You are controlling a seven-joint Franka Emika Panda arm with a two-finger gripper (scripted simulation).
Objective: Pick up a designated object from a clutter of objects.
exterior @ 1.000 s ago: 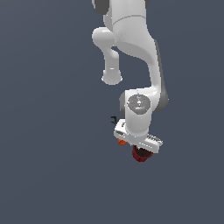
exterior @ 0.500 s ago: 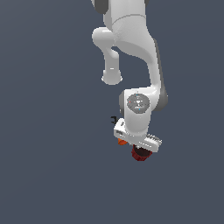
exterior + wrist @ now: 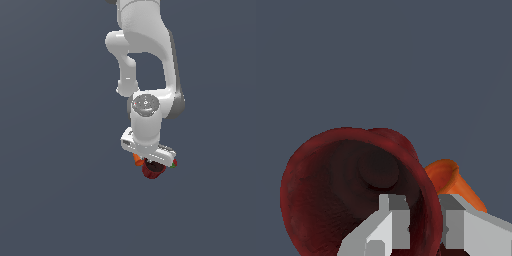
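Right up close in the wrist view, the gripper [image 3: 423, 220] straddles the rim of the dark red cup [image 3: 341, 190]: one pale finger [image 3: 387, 227] reaches inside the bowl, the other sits outside the wall, and the rim runs between them. They look pinched onto that wall, so I call it a grasp on the cup's lip, though the contact itself is partly hidden.

How will it handle? My read is light, rigid, thin-walled and hollow. The inside looks smooth and could be slippery, and the wall flares, so a rim pinch may let the cup swing or slide out. Holding lower on the wall, away from the very edge, seems safer.

Just beyond the cup lies the orange cylinder [image 3: 453, 182], close beside it; whether they touch I cannot tell.

Pulling back to the exterior view, the cup [image 3: 151, 170] sits directly under the gripper [image 3: 150, 161], with a sliver of the orange piece [image 3: 136, 159] towards the exterior view's left and a tiny red-green berry [image 3: 173, 163] towards its right.

No brand, label or writing shows anywhere.
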